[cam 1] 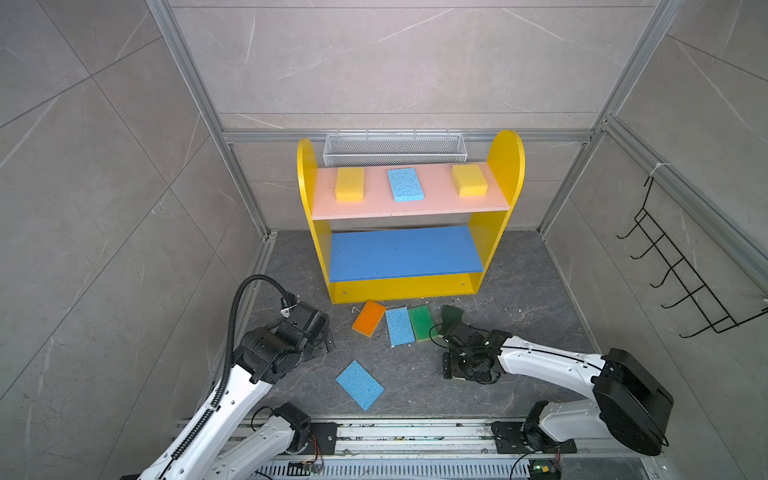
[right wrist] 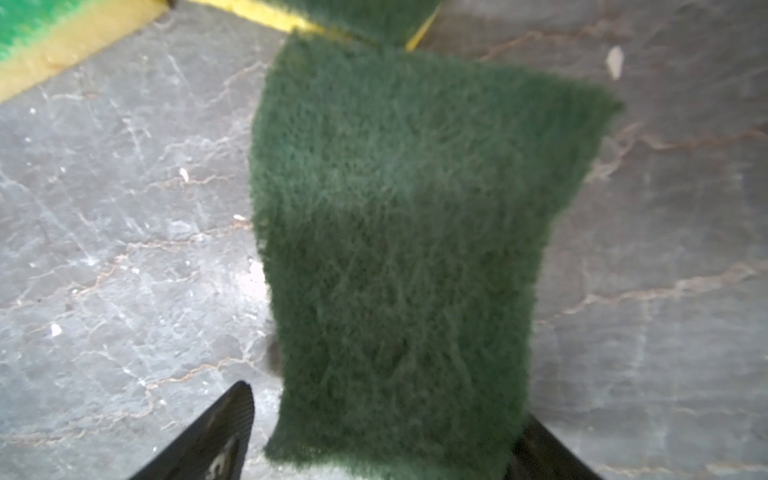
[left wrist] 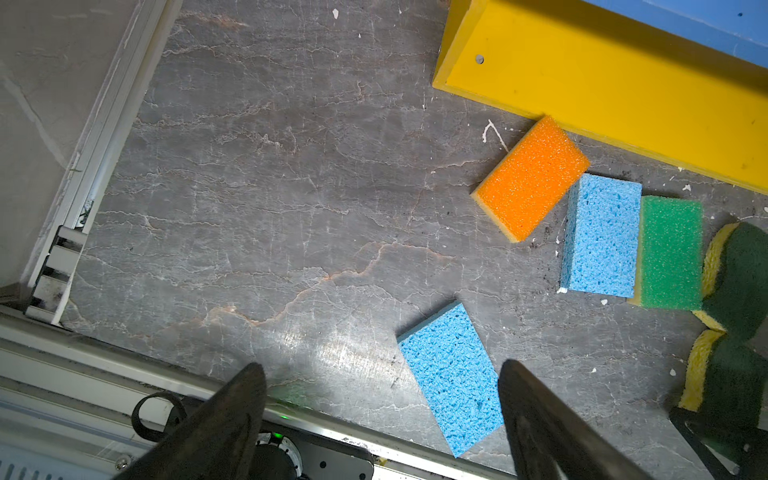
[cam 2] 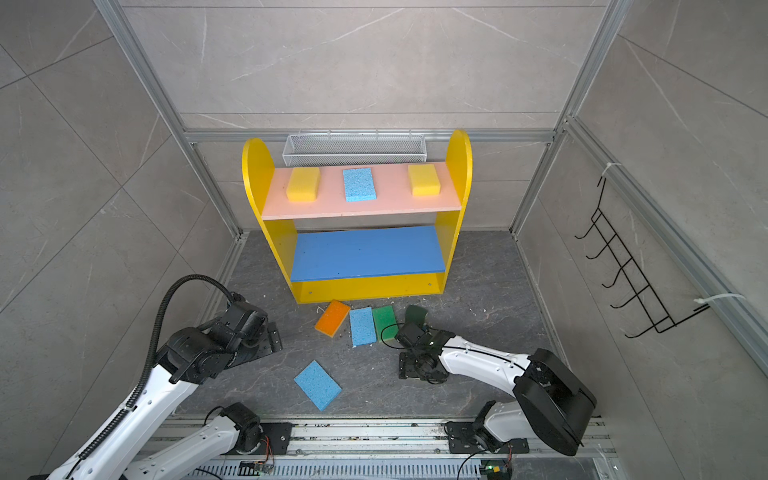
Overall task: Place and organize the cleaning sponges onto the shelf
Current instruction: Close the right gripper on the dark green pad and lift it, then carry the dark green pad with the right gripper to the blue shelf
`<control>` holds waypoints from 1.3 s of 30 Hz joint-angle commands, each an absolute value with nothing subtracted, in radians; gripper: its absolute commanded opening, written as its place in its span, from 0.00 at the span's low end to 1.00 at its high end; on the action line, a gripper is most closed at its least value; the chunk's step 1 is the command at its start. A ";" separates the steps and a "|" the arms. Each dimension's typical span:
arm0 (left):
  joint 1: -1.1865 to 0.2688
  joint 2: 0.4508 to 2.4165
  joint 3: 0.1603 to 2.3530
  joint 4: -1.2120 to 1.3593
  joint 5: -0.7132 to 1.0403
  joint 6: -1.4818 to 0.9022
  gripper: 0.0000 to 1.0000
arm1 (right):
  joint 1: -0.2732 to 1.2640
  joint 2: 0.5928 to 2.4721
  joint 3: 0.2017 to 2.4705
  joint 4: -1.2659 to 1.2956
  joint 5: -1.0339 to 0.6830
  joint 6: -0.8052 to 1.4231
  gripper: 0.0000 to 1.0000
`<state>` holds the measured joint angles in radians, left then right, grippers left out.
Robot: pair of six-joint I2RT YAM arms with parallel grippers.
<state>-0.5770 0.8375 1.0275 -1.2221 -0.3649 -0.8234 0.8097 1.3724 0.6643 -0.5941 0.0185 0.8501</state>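
The yellow shelf (cam 1: pixel 316 249) stands at the back. Its pink board carries two yellow sponges (cam 1: pixel 349 184) (cam 1: pixel 469 179) with a light blue one (cam 1: pixel 405 184) between them. On the floor in front lie an orange sponge (cam 1: pixel 369 318), a light blue one (cam 1: pixel 400 326), a bright green one (cam 1: pixel 422 323) and a dark green one (cam 1: pixel 452 315). Another light blue sponge (cam 1: pixel 360 384) lies nearer the front. My right gripper (right wrist: pixel 386 403) is open and straddles a second dark green sponge (right wrist: pixel 407 232), with floor showing beside one finger. My left gripper (left wrist: pixel 380 365) is open and empty, over the floor near the front blue sponge (left wrist: pixel 451 378).
A white mesh basket (cam 1: pixel 395 149) hangs on the back wall behind the shelf. A black wire hook rack (cam 1: pixel 681 274) is fixed to the right wall. An aluminium rail (cam 1: pixel 415 432) carrying both arm bases runs along the front edge. The blue board (cam 1: pixel 403 253) is bare.
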 commanded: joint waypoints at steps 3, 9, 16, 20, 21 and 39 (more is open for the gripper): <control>-0.571 0.828 1.020 -1.247 -0.389 -0.833 0.90 | 0.817 1.376 0.646 -0.623 0.057 0.889 0.87; -0.570 0.839 1.015 -1.232 -0.378 -0.830 0.90 | 0.817 1.421 0.677 -0.627 0.095 0.878 0.87; -0.571 0.846 1.013 -1.222 -0.382 -0.828 0.90 | 0.816 1.428 0.641 -0.611 0.115 0.894 0.77; -0.570 0.866 1.015 -1.218 -0.377 -0.825 0.90 | 0.817 1.425 0.625 -0.591 0.118 0.892 0.66; -0.571 0.869 1.018 -1.218 -0.377 -0.825 0.90 | 0.817 1.422 0.623 -0.591 0.120 0.888 0.64; -0.571 0.876 1.029 -1.193 -0.378 -0.818 0.90 | 0.819 1.211 0.848 -0.750 0.290 0.732 0.58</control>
